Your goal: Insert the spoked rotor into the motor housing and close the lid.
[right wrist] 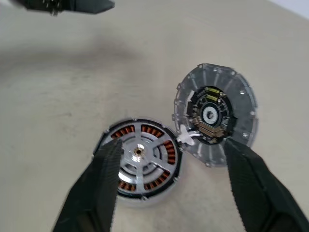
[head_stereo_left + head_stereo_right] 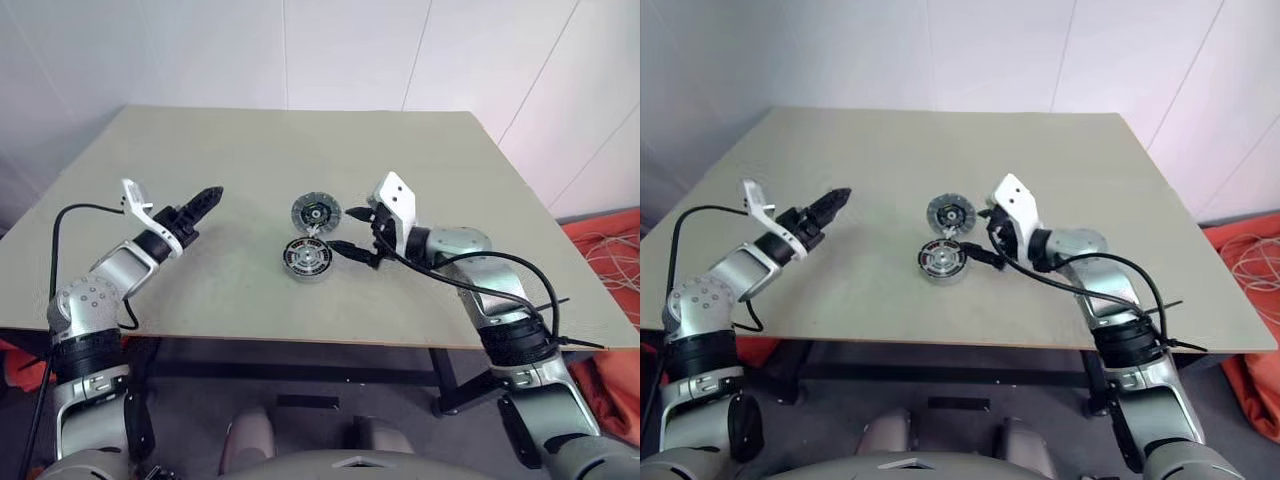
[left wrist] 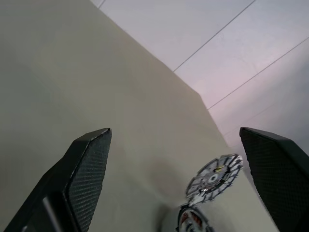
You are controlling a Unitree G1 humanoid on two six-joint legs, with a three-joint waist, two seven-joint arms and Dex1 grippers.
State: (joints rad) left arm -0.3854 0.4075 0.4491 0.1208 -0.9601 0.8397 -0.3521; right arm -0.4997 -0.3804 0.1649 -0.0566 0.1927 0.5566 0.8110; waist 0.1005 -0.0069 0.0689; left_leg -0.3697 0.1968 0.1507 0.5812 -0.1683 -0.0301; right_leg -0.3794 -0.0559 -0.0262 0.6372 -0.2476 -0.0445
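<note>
The right jaws are standing nearest the lens in the right wrist view, their two black fingers spreading wide with nothing between them: they are released and gripping no part. They are hanging just above the worktop, pointing forward and toward the robot's left, slightly downward. In the head views one fingertip is sitting close beside the lid and the other close beside the motor housing. Whether either tip is touching a part cannot be told.

The motor housing is resting flat near the middle of the worktop, on the side nearer the robot. The spoked rotor is lying inside it, its shiny spokes crossing over the ring of copper windings, which are showing through the gaps, with the small hub sitting at the centre.

The lid is standing tilted on its edge just beyond the housing, on the far side from the robot, off the housing and uncovered. Its grey ribbed ring is facing the robot around a dark and gold centre. A small pale tab is bridging the narrow space between the lid's edge and the housing's rim, so the two are side by side and almost touching.

The left jaws are hovering over bare worktop well apart from the three parts, pointing roughly level toward them. Their fingers are spreading wide in the left wrist view, released and holding nothing.
</note>
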